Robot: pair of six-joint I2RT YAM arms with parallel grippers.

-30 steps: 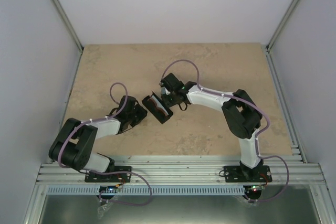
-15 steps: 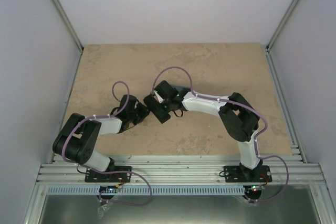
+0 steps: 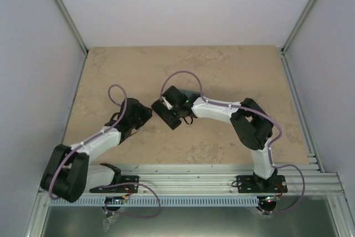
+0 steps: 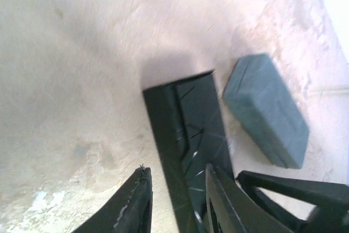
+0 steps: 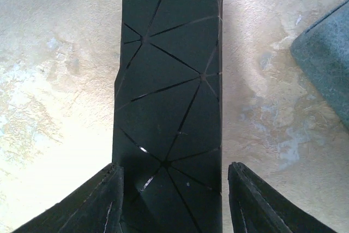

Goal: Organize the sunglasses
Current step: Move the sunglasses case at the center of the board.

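Observation:
No sunglasses show in any view; they are hidden or out of view. A black oblong case [image 3: 169, 119] with a facet pattern lies shut at the table's middle. My right gripper [image 3: 165, 107] is open and straddles one end of the case [image 5: 169, 96], its fingertips [image 5: 248, 200] close to both long sides. My left gripper [image 3: 143, 117] is open at the case's other side. In the left wrist view, the left gripper [image 4: 177, 205] has one finger over the case [image 4: 188, 129] and one over bare table.
A grey-blue oblong case [image 4: 267, 110] lies shut on the table right beside the black one, and shows at the right edge of the right wrist view [image 5: 327, 64]. The beige stone-pattern table [image 3: 233, 65] is bounded by white walls and metal rails.
My right gripper has moved left onto the black case, which showed a pale inside before and now looks shut. My left arm has stretched out, its gripper drawing back a little to the left.

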